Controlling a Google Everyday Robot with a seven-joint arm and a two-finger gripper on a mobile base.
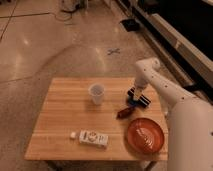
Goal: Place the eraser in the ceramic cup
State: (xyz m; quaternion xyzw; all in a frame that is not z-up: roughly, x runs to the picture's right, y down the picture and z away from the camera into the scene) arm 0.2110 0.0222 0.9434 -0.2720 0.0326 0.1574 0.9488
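The white ceramic cup (96, 93) stands upright near the middle of the wooden table (60, 120). The black eraser (141, 101) lies at the table's right side, to the right of the cup, with a flat blue item (130, 93) beside it. My gripper (137, 94) reaches down from the white arm (155, 82) and hovers just above the eraser. The arm's tip hides part of the eraser.
A small dark red object (125, 113) lies just in front of the eraser. A wide orange bowl (145, 135) sits at the front right corner. A white bottle (93, 138) lies near the front edge. Tiled floor surrounds the table.
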